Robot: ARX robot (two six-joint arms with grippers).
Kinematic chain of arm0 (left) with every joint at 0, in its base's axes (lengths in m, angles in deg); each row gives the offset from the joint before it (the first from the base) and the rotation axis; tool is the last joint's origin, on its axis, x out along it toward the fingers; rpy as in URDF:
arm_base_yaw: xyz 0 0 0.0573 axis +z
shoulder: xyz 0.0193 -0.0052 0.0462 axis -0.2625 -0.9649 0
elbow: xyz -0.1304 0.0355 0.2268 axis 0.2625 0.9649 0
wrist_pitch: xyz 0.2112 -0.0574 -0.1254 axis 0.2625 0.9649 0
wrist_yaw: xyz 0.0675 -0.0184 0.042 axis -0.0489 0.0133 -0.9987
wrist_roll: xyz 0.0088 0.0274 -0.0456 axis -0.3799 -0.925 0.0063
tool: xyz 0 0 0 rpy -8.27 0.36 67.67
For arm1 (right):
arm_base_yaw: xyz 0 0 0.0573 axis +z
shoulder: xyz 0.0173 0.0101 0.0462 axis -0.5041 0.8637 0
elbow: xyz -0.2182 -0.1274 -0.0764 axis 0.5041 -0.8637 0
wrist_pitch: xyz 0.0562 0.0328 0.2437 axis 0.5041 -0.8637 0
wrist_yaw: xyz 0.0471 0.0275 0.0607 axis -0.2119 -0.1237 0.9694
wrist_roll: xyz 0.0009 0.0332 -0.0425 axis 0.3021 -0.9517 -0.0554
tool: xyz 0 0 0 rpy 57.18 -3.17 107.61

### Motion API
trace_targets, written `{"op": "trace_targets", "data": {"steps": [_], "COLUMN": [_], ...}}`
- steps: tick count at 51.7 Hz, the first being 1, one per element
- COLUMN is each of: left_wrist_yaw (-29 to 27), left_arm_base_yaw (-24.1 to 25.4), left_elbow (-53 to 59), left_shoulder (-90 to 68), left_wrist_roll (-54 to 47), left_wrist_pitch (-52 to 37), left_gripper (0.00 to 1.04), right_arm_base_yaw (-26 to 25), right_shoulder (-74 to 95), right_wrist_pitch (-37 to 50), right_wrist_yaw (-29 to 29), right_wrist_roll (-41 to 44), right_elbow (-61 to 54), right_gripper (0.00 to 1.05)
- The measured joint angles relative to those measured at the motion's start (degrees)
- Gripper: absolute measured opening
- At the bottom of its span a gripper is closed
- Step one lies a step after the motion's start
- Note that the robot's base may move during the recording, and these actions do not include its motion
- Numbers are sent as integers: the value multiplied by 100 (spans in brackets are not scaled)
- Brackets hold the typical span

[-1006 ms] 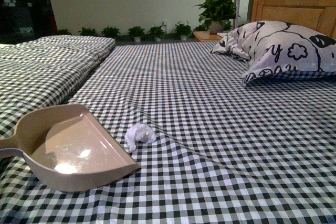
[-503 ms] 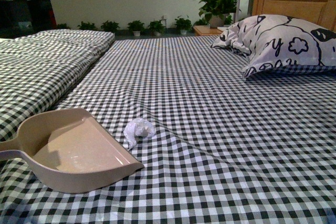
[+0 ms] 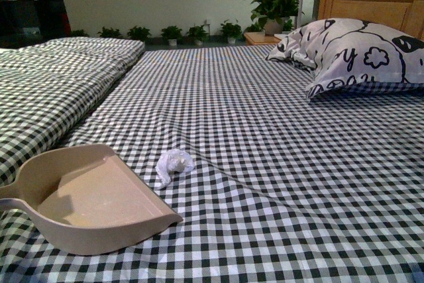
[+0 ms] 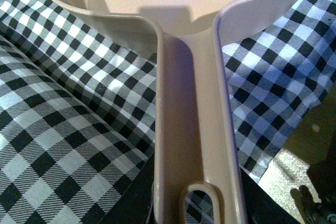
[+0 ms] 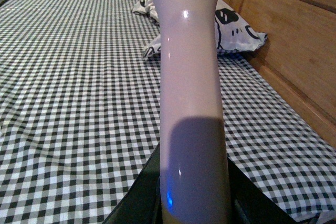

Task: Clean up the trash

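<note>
Small crumpled white trash wad (image 3: 173,164) lies on checked bedspread (image 3: 278,164) just beside the lip of beige plastic dustpan (image 3: 99,197); right gripper (image 5: 194,205) clamps pale glossy handle (image 5: 191,77), left gripper (image 4: 195,217) closure indeterminate; advise lip flat, gentle sweep.

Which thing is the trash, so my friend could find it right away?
Start at the big bed with the black-and-white checked cover. Near the front is a beige dustpan, and close beside its open edge sits the trash. It is a small crumpled white wad, much smaller than the dustpan.
</note>
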Motion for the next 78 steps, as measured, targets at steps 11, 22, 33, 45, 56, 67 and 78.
{"op": "trace_targets", "data": {"steps": [11, 22, 33, 45, 56, 67, 78], "left_wrist_yaw": [-2, -2, -2, -2, -2, 0, 0], "left_arm_base_yaw": [39, 37, 37, 37, 37, 37, 37], "left_elbow": [0, 0, 0, 0, 0, 0, 0], "left_shoulder": [0, 0, 0, 0, 0, 0, 0], "left_wrist_roll": [-28, -37, -42, -44, -44, -46, -46], "left_wrist_pitch": [57, 26, 24, 24, 24, 24, 24], "left_gripper": [26, 26, 26, 26, 26, 26, 26], "right_arm_base_yaw": [0, 0, 0, 0, -487, -1838, -1991], "right_shoulder": [0, 0, 0, 0, 597, 2081, 3908], "right_wrist_pitch": [0, 2, 0, 0, -1574, -946, 26], "right_wrist_yaw": [0, 0, 0, 0, 323, 2312, 3858], "right_wrist_roll": [0, 0, 0, 0, -1008, -1252, -1001], "right_elbow": [0, 0, 0, 0, 581, 1185, 1965], "right_gripper": [19, 19, 19, 19, 19, 19, 19]}}
